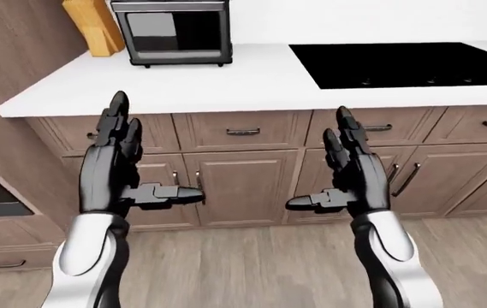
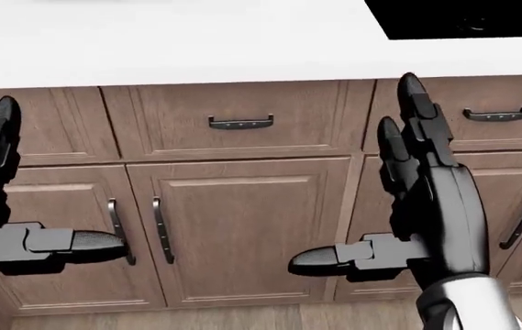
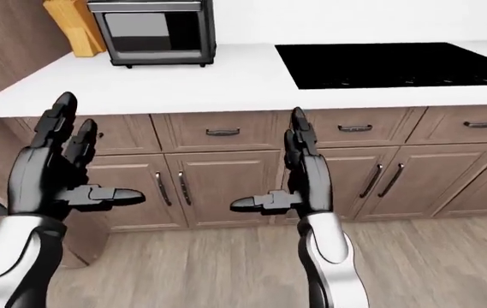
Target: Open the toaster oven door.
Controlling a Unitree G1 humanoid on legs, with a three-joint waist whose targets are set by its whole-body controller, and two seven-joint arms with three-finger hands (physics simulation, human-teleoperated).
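The toaster oven (image 1: 175, 32) stands on the white counter (image 1: 243, 83) at the top left of the left-eye view, its glass door shut, with a handle bar (image 1: 170, 6) along the top. My left hand (image 1: 128, 160) and right hand (image 1: 346, 167) are raised below the counter edge, fingers spread upward and thumbs pointing inward. Both are open and empty, well short of the oven. The head view shows the hands and the cabinet fronts.
A wooden knife block (image 1: 93, 25) stands left of the oven. A black cooktop (image 1: 406, 64) lies in the counter at right. Wooden drawers and cabinet doors (image 1: 243, 186) run below. A tall wooden panel (image 1: 3, 58) rises at left. Wood floor (image 1: 252, 269) lies below.
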